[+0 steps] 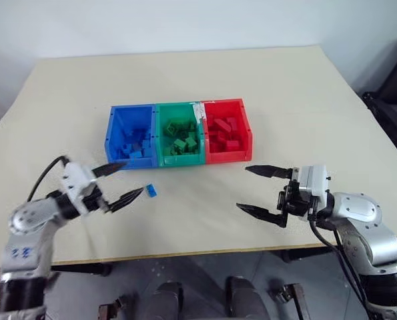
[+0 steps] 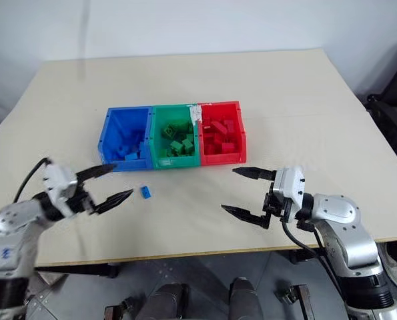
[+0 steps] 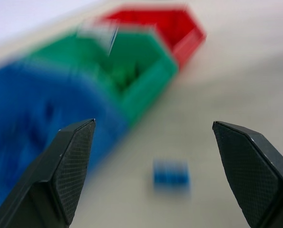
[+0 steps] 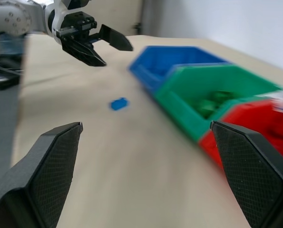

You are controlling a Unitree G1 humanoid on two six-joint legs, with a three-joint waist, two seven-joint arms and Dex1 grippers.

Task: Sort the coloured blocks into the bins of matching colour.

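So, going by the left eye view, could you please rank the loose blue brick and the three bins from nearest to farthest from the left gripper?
1. Small blue studded plastic brick, on the table beside the left gripper.
2. Blue plastic bin, left end.
3. Green plastic bin, middle.
4. Red plastic bin, right end.

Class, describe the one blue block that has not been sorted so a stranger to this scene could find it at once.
Start at the beige table and find the row of three joined bins: blue, green, red. On the bare tabletop in front of the blue bin, near the open left gripper, lies a small blue block. Unlike every other block, it sits outside the bins.
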